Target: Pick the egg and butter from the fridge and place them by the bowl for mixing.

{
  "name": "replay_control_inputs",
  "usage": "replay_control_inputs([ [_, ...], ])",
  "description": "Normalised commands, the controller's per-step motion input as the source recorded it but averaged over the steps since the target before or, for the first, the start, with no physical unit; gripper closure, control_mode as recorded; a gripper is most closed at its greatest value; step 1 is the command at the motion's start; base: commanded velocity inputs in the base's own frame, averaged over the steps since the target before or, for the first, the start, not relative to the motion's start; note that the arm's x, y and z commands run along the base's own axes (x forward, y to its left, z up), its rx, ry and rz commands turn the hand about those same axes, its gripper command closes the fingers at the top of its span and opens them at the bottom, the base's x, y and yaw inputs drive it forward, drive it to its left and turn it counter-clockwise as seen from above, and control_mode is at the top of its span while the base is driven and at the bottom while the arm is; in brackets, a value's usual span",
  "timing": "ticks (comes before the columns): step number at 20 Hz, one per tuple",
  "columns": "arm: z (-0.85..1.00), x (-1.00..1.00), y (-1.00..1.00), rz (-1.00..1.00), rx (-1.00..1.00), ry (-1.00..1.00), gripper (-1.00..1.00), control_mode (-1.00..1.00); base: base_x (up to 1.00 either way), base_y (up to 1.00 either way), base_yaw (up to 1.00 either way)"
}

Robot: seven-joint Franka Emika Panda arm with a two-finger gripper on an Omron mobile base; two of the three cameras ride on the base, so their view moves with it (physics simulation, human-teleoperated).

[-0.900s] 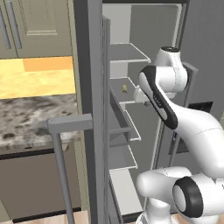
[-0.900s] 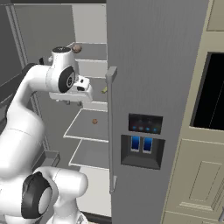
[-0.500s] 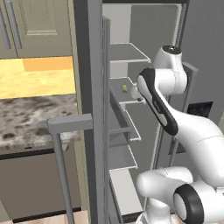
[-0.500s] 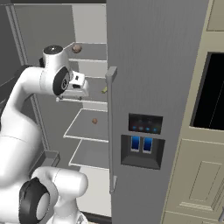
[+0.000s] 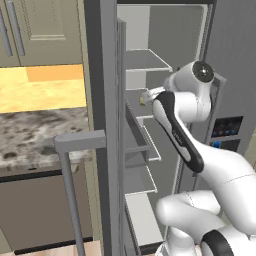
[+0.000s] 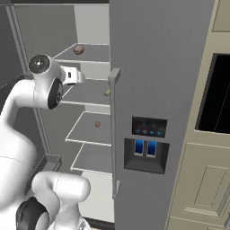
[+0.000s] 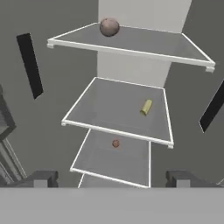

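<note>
The hand (image 7: 112, 179) hangs released and empty before the open fridge (image 6: 148, 54). The butter (image 7: 146, 106) lies near the middle shelf's right edge, and the egg (image 7: 115, 143) sits near the middle of the shelf below.

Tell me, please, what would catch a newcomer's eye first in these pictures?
The open fridge stands out first, with the white arm reaching into it, its hand open and empty before the grey shelves. The butter lies on the middle shelf, the egg on the shelf below it, and a larger brownish round thing on the top shelf.
</note>
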Motion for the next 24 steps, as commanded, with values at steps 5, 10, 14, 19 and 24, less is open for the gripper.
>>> replay_control_inputs([
  [5,0.41,0.26,0.02,0.12,0.05,-0.37,-1.0,-1.0,0.0,0.0,0.0],
  [10,0.36,0.38,0.0,0.04,0.12,-0.06,-1.0,-1.0,0.0,0.0,0.0],
  [14,0.36,0.47,0.07,0.0,0.08,0.0,-1.0,-1.0,0.0,0.0,0.0],
  [19,0.39,0.36,0.13,0.0,0.01,0.01,-1.0,-1.0,0.0,0.0,0.0],
  [24,0.27,0.38,0.12,0.0,0.0,0.0,-1.0,-1.0,0.0,0.0,0.0],
])
